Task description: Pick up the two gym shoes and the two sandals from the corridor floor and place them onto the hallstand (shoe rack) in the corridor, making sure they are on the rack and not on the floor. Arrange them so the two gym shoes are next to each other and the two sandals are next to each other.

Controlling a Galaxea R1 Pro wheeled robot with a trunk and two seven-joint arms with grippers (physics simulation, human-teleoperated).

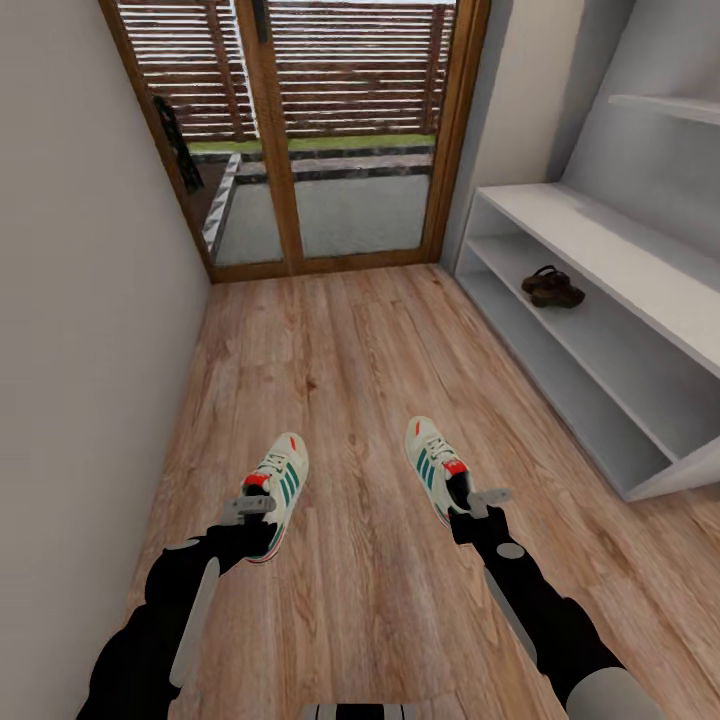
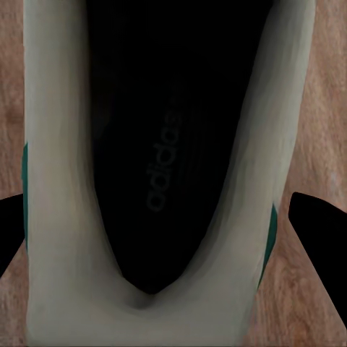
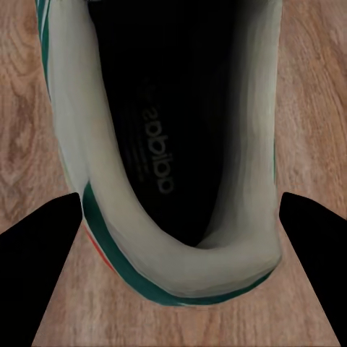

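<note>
Two white gym shoes with teal stripes are held in my grippers above the wood-plank corridor floor (image 1: 350, 360), toes pointing away from me. My left gripper (image 1: 252, 508) is closed on the heel of the left shoe (image 1: 282, 478); its dark fingers (image 2: 322, 246) stand on either side of the heel collar (image 2: 65, 275). The right gripper (image 1: 482, 500) is closed too, on the heel of the right shoe (image 1: 432, 455), whose heel (image 3: 217, 271) lies between the fingers (image 3: 36, 267). The brown sandals (image 1: 552, 288) sit together on a lower tier of the white hallstand (image 1: 610, 250) on the right.
A grey wall (image 1: 80, 300) runs close along the left side. At the corridor's far end stands a wood-framed glass door (image 1: 330, 150). A floating shelf (image 1: 670, 105) hangs above the rack. Open floor lies between the shoes and the rack.
</note>
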